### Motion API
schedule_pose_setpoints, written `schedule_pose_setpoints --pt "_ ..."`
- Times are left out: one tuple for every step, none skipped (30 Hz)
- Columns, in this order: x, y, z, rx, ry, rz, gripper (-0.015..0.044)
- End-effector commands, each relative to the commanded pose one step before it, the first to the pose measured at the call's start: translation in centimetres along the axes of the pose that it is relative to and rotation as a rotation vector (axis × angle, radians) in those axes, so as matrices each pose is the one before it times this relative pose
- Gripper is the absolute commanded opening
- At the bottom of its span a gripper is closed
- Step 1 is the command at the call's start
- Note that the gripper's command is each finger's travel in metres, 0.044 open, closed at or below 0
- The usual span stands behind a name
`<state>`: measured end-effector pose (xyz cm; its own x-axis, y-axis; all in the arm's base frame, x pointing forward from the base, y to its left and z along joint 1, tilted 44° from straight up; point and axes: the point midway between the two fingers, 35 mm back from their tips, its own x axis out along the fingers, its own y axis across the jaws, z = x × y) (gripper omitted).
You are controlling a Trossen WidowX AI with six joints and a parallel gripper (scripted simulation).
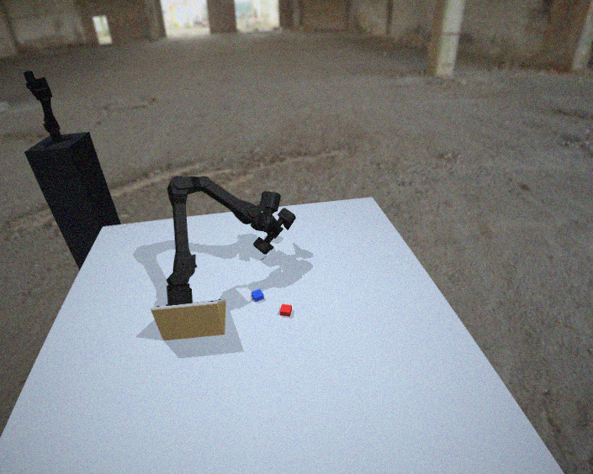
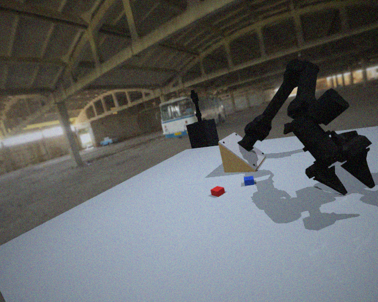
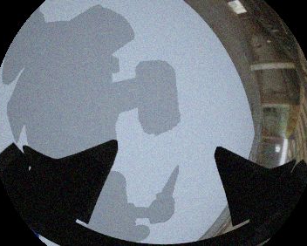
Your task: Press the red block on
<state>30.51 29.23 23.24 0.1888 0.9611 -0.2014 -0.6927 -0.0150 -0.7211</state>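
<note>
Two small blocks, one red (image 1: 285,310) (image 2: 217,190) and one blue (image 1: 256,295) (image 2: 249,180); one white table (image 1: 337,387) (image 2: 143,247) (image 3: 208,109), one wedge-shaped stand (image 1: 192,321) (image 2: 236,160), two black arms, one on a dark pedestal (image 1: 74,188) (image 2: 202,134); one bus (image 2: 178,117)

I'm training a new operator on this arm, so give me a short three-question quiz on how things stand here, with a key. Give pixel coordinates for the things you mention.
1. True or false: the red block (image 1: 285,309) (image 2: 217,191) is already on top of the blue block (image 1: 256,294) (image 2: 249,180).
2. Multiple choice: how does the gripper (image 1: 275,232) (image 2: 359,190) (image 3: 169,149) stand?
A) shut on the red block
B) shut on nothing
C) open, with nothing between its fingers
3. Fill in the blank: the arm is mounted on the sloping face of a ____-shaped base (image 1: 193,321) (image 2: 233,164).

Key: 1. false; 2. C; 3. wedge
</note>
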Motion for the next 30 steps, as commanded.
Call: schedule_pose_setpoints --pt "-1.813 0.471 -6.177 0.3056 0.16295 0.02767 0.044" --pt "-0.413 -0.229 -1.605 0.0875 0.04134 0.00419 0.044" --pt "-0.449 -0.323 -1.697 0.0955 0.04345 0.00298 0.044" --pt "-0.448 -0.403 -1.654 0.0963 0.04211 0.00158 0.044" --pt "-0.358 -0.394 -1.304 0.0788 0.03313 0.00042 0.044" --pt "-0.329 -0.408 -1.171 0.0731 0.02969 -0.0002 0.044" --pt "-0.327 -0.442 -1.134 0.0732 0.02873 -0.00066 0.044" --pt "-0.326 -0.476 -1.1 0.0735 0.02787 -0.00102 0.044" --pt "-0.328 -0.508 -1.069 0.074 0.02714 -0.0013 0.044" --pt "-0.329 -0.539 -1.038 0.0747 0.02644 -0.0015 0.044" --pt "-0.332 -0.569 -1.007 0.0754 0.02578 -0.00161 0.044" --pt "-0.33 -0.579 -0.988 0.0696 0.02315 -0.00335 0.044" --pt "-0.33 -0.603 -0.96 0.0702 0.02257 -0.00323 0.044" --pt "-0.335 -0.633 -0.946 0.0719 0.02235 -0.00308 0.044" --pt "-0.342 -0.668 -0.938 0.0742 0.0223 -0.00288 0.044" --pt "-0.35 -0.702 -0.925 0.0764 0.02225 -0.00258 0.044" --pt "-0.357 -0.732 -0.908 0.0785 0.02218 -0.00216 0.044" --pt "-0.364 -0.759 -0.887 0.0803 0.02213 -0.00161 0.044" --pt "-0.373 -0.776 -0.863 0.0822 0.02256 -0.00063 0.044" --pt "-0.38 -0.789 -0.833 0.0836 0.02278 0.00033 0.044" --pt "-0.386 -0.793 -0.798 0.0843 0.02297 0.00138 0.044" --pt "-0.369 -0.87 -0.648 0.0839 0.02345 0.00258 0.044" --pt "-0.374 -0.862 -0.605 0.0836 0.02326 0.00353 0.044" --pt "-0.375 -0.843 -0.557 0.0822 0.02293 0.00444 0.044" --pt "-0.377 -0.821 -0.512 0.0807 0.02269 0.00532 0.044" --pt "-0.379 -0.8 -0.472 0.0794 0.02262 0.00617 0.044" --pt "-0.384 -0.782 -0.438 0.0785 0.02276 0.00702 0.044" --pt "-0.288 -0.572 -0.3 0.0577 0.01707 0.00574 0.044" --pt "-0.083 -0.163 -0.08 0.0164 0.00492 0.00172 0.044" --pt "0.0 0.0 0.0 0.0 0.0 0.0 0.044"
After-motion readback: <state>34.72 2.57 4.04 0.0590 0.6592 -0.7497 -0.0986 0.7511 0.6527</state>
